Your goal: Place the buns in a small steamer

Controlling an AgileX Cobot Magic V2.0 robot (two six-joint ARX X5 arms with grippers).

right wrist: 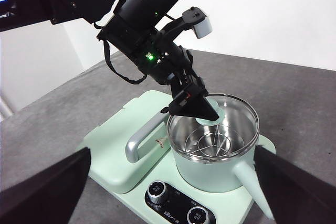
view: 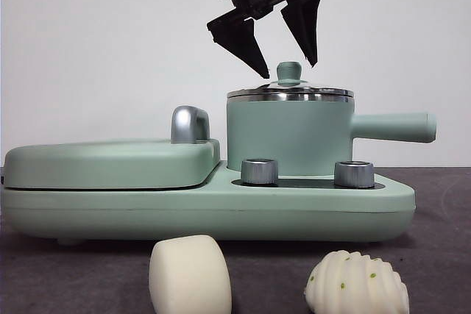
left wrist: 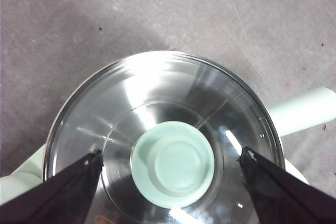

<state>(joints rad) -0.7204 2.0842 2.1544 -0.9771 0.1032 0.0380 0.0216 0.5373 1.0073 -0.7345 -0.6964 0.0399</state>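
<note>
The small steamer [view: 291, 134] is a mint-green pot with a side handle [view: 394, 126], standing on the green cooker base with its glass lid on. My left gripper [view: 288, 69] is open and hangs just over the lid, one jaw on each side of the green knob [left wrist: 173, 163] without touching it. The right wrist view shows the left gripper [right wrist: 202, 109] over the pot [right wrist: 212, 150]. The smooth bun [view: 190, 273] and the ridged bun [view: 357, 284] lie on the table in front of the cooker. My right gripper [right wrist: 171, 153] is open and empty, high and away from the pot.
A flat green lidded griddle [view: 110, 163] with a chrome handle [view: 190, 124] takes the left half of the cooker base [view: 221, 211]. Two metal dials [view: 259, 171] sit in front of the pot. The tabletop is dark grey cloth.
</note>
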